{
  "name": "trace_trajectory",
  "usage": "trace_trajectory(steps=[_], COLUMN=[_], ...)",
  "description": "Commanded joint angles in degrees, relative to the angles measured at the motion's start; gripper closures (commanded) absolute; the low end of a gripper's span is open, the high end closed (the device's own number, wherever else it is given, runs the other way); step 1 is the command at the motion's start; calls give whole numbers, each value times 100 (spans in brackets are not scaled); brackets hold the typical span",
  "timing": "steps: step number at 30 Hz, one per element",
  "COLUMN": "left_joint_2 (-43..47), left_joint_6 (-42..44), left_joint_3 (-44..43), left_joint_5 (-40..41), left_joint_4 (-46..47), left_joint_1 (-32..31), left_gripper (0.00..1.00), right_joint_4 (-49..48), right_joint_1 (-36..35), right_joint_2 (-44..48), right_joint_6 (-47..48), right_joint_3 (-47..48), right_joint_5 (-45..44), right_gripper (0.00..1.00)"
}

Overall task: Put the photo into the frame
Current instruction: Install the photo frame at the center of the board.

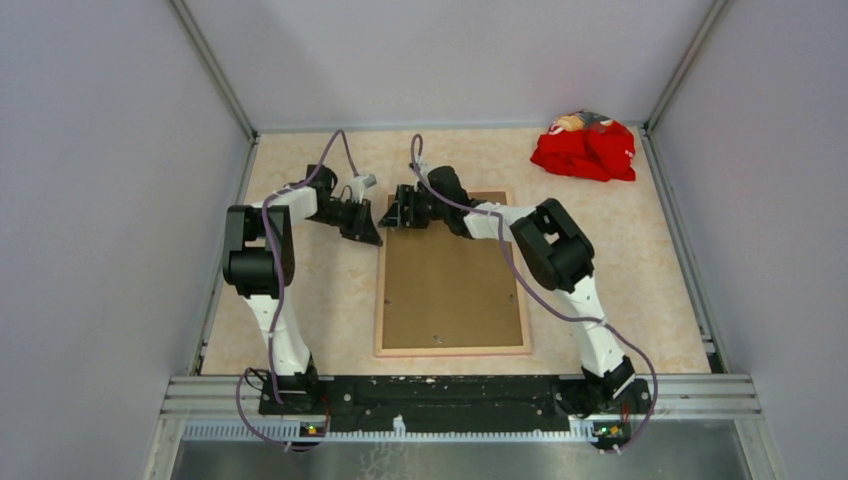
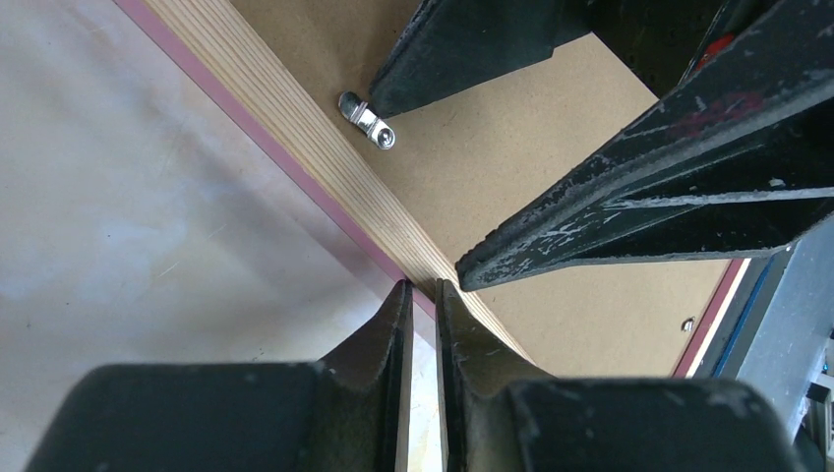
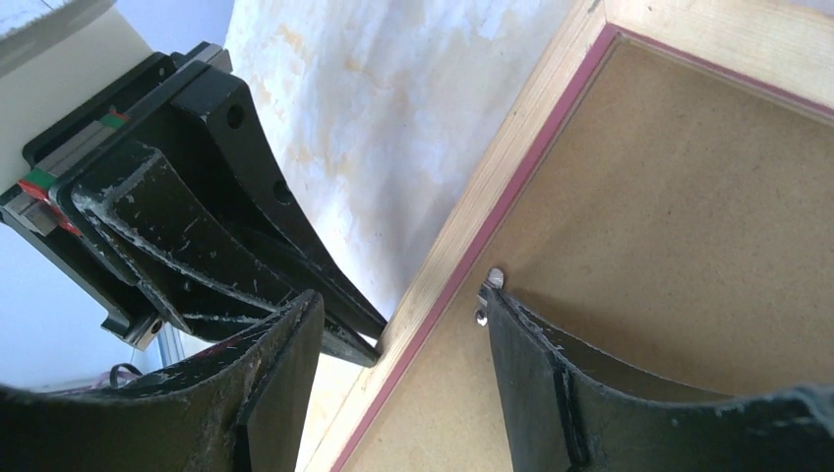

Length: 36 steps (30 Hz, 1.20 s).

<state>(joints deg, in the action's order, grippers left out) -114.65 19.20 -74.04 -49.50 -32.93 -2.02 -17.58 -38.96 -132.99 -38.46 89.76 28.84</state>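
At the far-left corner of the frame point(image 1: 450, 350): right gripper point(image 3: 398, 303) is spread wide, holding nothing. It straddles the left rail. One fingertip is outside over the table point(image 1: 640, 280), the other inside, touching the small metal clip point(image 2: 368, 121) at the rail's inner edge. Left gripper point(image 2: 421, 287) sits just left of it, jaws pinched nearly together with the rail's edge most likely between them. Looks like bracing so the frame doesn't slide, but that's my read only.

Frame lies face down mid-table, pale wood back up, pink showing along the edges. Brown backing board point(image 1: 450, 280) sits flat inside it, filling the opening. Photo isn't visible in any view. If it's loaded it's under the board, can't confirm.

Progress, judged from that: board is seated, so insertion is likely done and this is the locking stage. The clip lies on the board alongside the rail, not reaching it. It's not fully turned. A second metal fitting point(image 2: 686, 323) shows at the board's opposite edge, too small to read. Left to do: finish the clips.

Red cloth point(image 1: 585, 150) is at the far-right corner, well apart, not involved.
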Motion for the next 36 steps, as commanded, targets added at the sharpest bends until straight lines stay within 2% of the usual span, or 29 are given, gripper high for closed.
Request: trace_trajectory(steps=[1,7,36], left_joint_2=[-4,-5,-96], left_joint_6=[167,199,236], left_joint_3=[190,190,52], left_joint_5=[105,125,268], left_joint_4=[-69,-95,-172], left_joint_1=[-105,-105,-105], left_gripper=[83,83,84], right_joint_4=[90,255,512], right_joint_1=[-50,-50,-48], right_joint_2=[-262,-262,-588], right_joint_6=[59,225,575], right_joint_3=[229,315,810], right_joint_5=[-17,25,1317], right_gripper=[38,38,41])
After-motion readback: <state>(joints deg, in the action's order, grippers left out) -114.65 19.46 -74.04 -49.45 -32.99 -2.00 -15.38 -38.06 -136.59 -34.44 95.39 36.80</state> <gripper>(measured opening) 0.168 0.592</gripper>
